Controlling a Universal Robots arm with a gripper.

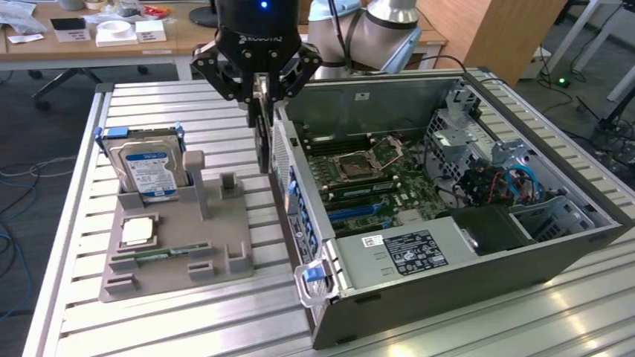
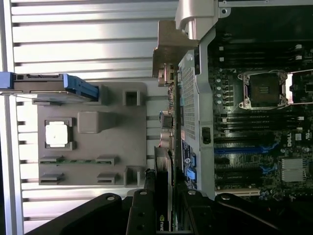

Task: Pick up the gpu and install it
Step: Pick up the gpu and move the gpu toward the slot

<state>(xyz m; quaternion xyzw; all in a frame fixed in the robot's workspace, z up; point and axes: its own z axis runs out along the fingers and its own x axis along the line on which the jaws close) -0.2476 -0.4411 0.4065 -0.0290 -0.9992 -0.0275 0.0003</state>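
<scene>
Lower left, a grey plastic parts tray (image 1: 169, 275) sits on the slatted metal surface (image 1: 149, 327) beside an open grey computer case (image 1: 447, 290). Upper centre, the black claw (image 1: 260, 100) pinches the thin dark gpu card (image 1: 263, 141), hanging upright just outside the case wall; held vertical, it should clear that wall.

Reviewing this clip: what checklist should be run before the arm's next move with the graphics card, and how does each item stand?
1. Grip on the card: ok, the pincer is shut on its top edge.
2. Card clear of the grey holder: ok, it hangs upright beside it.
3. Card over the board: not ok, it hangs outside the rear wall of the case.
4. Case open: ok, board exposed.
5. The blue slots free: ok, they look empty.
6. Path clear of the hard drive: ok, it stands in the holder.
</scene>
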